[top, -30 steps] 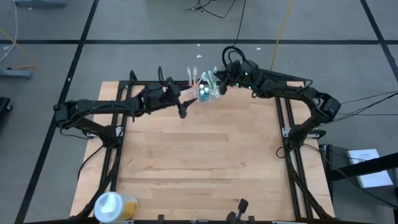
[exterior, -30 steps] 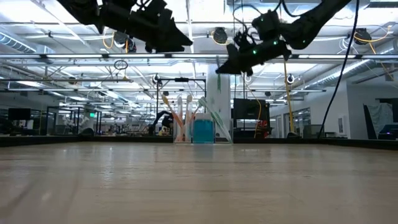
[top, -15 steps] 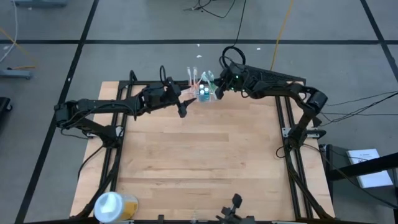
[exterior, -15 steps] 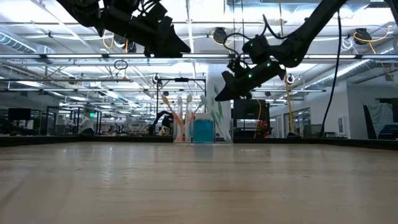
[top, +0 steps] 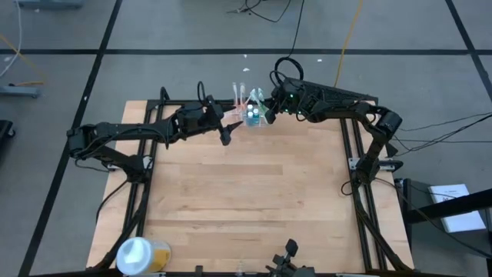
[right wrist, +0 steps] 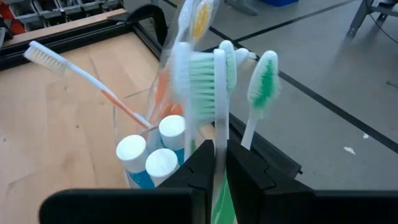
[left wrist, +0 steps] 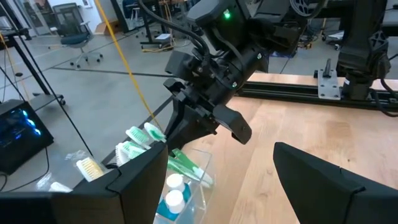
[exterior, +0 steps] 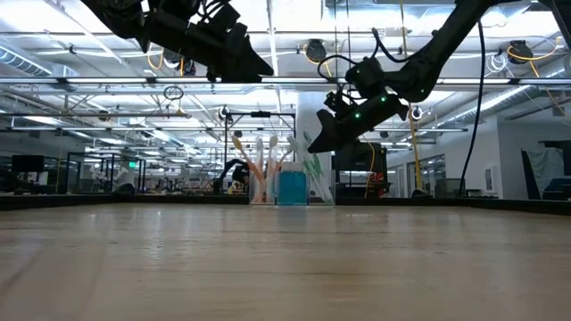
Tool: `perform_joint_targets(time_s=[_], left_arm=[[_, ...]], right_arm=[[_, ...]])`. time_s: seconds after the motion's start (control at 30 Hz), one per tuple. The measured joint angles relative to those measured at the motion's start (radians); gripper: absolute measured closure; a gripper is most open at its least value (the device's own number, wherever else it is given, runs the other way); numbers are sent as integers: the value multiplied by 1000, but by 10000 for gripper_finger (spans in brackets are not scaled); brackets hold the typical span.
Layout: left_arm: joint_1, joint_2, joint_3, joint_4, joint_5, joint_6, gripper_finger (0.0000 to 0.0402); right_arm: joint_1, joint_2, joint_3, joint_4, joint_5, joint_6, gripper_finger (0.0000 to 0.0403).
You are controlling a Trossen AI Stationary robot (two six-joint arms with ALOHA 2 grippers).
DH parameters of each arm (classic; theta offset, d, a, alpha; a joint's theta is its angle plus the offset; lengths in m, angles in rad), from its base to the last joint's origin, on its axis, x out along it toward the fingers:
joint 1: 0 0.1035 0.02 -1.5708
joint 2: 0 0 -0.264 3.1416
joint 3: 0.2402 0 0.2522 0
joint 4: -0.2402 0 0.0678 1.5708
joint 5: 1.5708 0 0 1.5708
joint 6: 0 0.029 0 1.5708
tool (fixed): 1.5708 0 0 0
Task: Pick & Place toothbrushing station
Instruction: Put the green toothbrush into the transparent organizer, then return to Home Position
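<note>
While my right end effector (right wrist: pixel 220 146) hangs at the far middle edge of the desk (top: pixel 246 200), its two fingers are pressed close on the white stem of a green-bristled toothbrush (right wrist: pixel 214 74). The stem fills the narrow slot between them, and its green lower part shows between my fingers.

That brush stands in the toothbrushing station (top: pixel 252 115), which sits on the desk right at that far edge. Its clear walls are hard to make out. From my right wrist I catch only a curved glint of one wall, and the base is cut off by my own fingers. Inside it I see three white caps (right wrist: pixel 163 163) over something blue and a slanted orange-and-white toothbrush (right wrist: pixel 93 81). Another brush head with yellow in it is too blurred to read.

From desk height the station is small and far off. Its brushes merge with the room behind, and my right end effector's tip is beside their heads.

My left end effector (top: pixel 225 137) hovers just beside the station, fingers (left wrist: pixel 323 180) spread wide, gripping nothing.

Near the front left corner stands a white-and-yellow tub (top: pixel 140 254), partly cut off.
</note>
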Motion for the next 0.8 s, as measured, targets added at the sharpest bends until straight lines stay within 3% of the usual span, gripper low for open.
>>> perform_joint_targets(time_s=[0.43, 0.63, 0.8], left_arm=[[0, 0, 0, 0, -1, -2, 105], [0, -24, 0, -41, 0, -32, 105], [-22, -139, 0, -196, 63, -45, 105]], right_arm=[[20, -69, -1, -11, 1, -1, 344], [20, -241, -2, -211, 1, -1, 348], [34, -461, -69, -358, 0, -3, 351]])
